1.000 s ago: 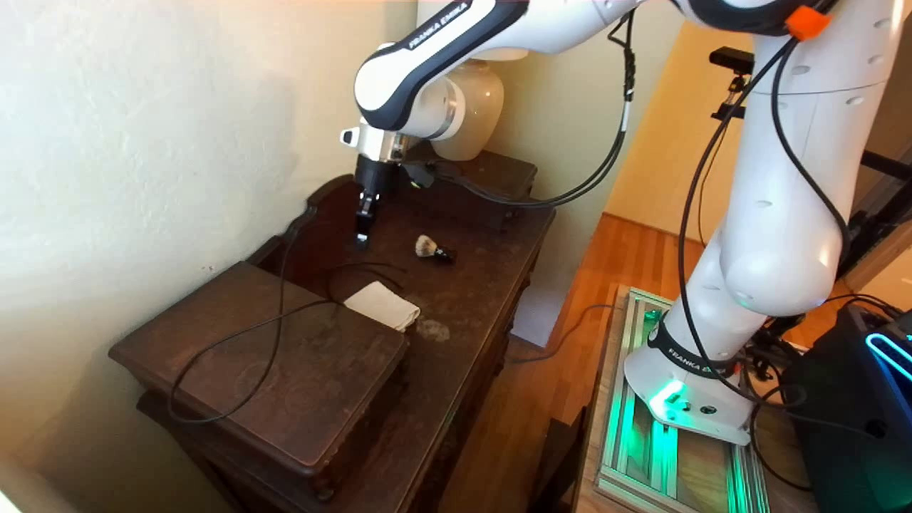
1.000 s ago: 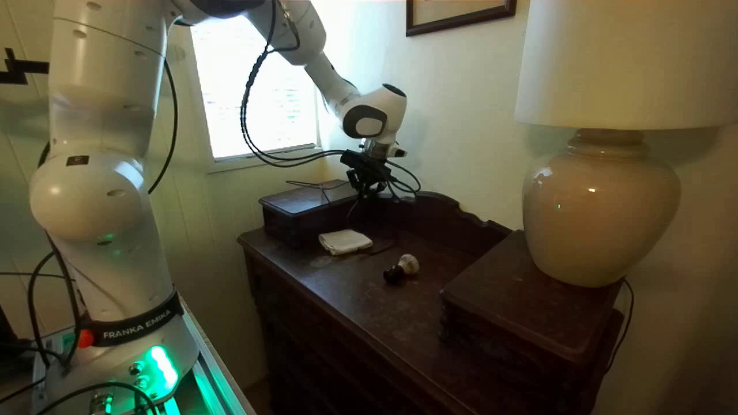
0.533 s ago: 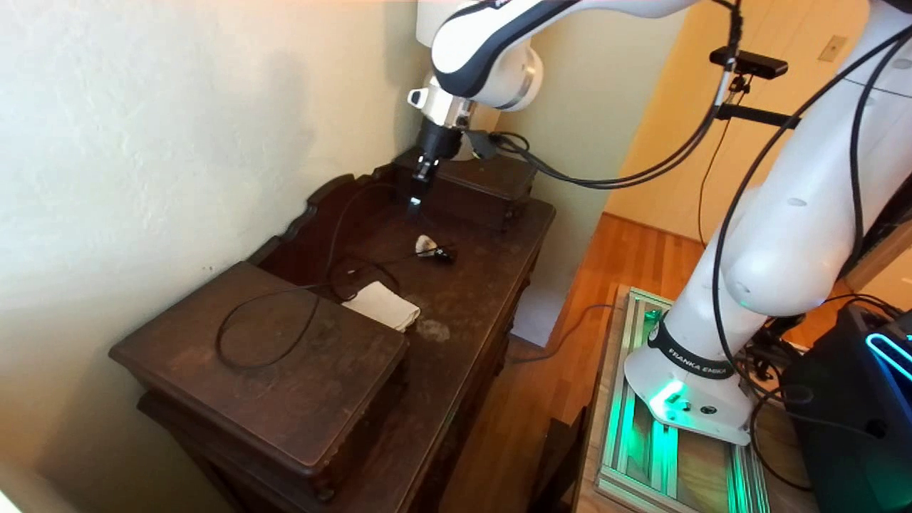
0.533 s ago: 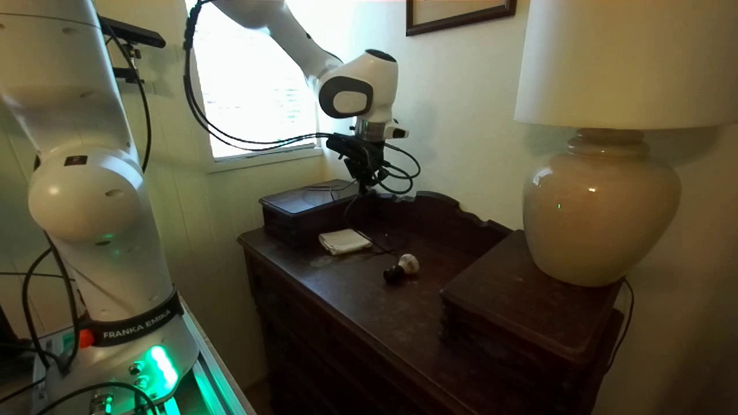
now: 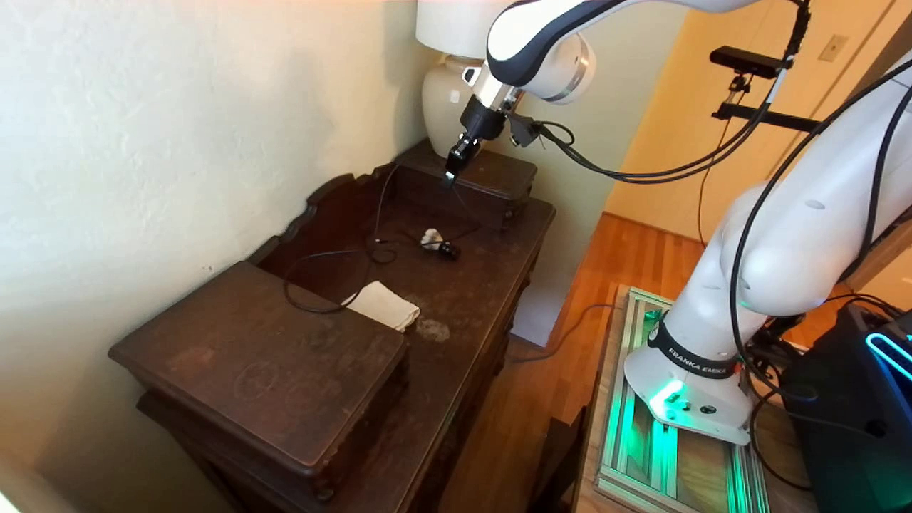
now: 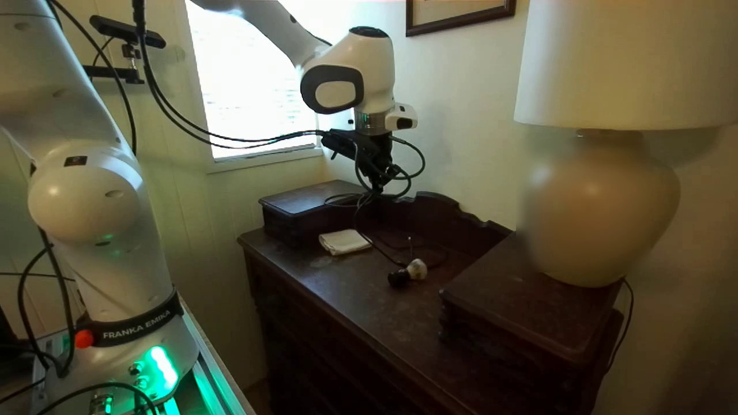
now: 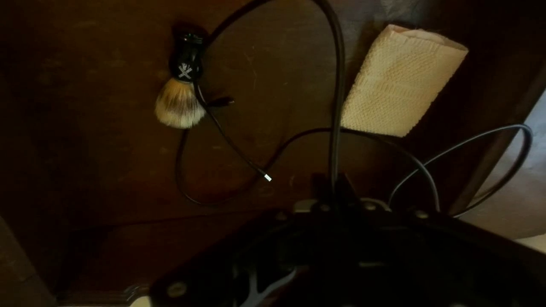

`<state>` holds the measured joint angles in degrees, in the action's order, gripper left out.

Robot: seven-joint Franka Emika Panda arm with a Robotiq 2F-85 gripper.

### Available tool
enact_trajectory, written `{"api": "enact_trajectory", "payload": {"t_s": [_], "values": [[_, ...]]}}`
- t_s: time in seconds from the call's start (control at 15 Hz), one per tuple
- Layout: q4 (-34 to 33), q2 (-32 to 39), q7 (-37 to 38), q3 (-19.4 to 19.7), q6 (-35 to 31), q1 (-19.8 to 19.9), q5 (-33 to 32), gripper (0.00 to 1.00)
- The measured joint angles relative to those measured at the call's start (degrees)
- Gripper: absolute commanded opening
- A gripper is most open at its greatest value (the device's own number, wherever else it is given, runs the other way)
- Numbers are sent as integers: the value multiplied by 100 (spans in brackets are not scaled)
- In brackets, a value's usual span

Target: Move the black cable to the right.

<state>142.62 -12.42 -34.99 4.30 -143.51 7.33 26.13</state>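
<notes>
The black cable (image 7: pixel 339 85) runs up between the fingertips of my gripper (image 7: pixel 335 187), which is shut on it in the wrist view. In an exterior view the gripper (image 5: pixel 449 179) holds it above the dresser top, near the right-hand raised box. The cable (image 5: pixel 313 309) hangs in loose curves, one loop passing by the left box and the cloth. Part of it lies against the shaving brush (image 7: pixel 181 85). A cable end with a light metal tip shows near the brush. In an exterior view the gripper (image 6: pixel 377 187) is dark and its fingertips are hard to make out.
A folded whitish cloth (image 5: pixel 385 305) lies on the dresser (image 5: pixel 456 313) by the left raised box (image 5: pixel 263 356). A large lamp (image 6: pixel 602 213) stands on the other raised box (image 6: pixel 530 294). The wall and the dresser's carved back edge (image 5: pixel 335 192) run behind.
The gripper has moved right and up, toward the lamp side, dragging the cable along. The cable's loop has slid off most of the left box. The brush has shifted slightly.
</notes>
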Motion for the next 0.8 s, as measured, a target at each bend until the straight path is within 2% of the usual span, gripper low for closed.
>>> {"api": "enact_trajectory", "payload": {"t_s": [0.2, 0.47, 0.6, 0.8], "values": [[-4, 68, 190, 53, -226, -63, -137, 1], [-51, 438, 1214, 199, -1502, -23, -893, 1], [-85, 661, 1806, 296, -2040, 94, -1346, 1], [-121, 1068, 3063, 340, -2641, 532, -2498, 1]]}}
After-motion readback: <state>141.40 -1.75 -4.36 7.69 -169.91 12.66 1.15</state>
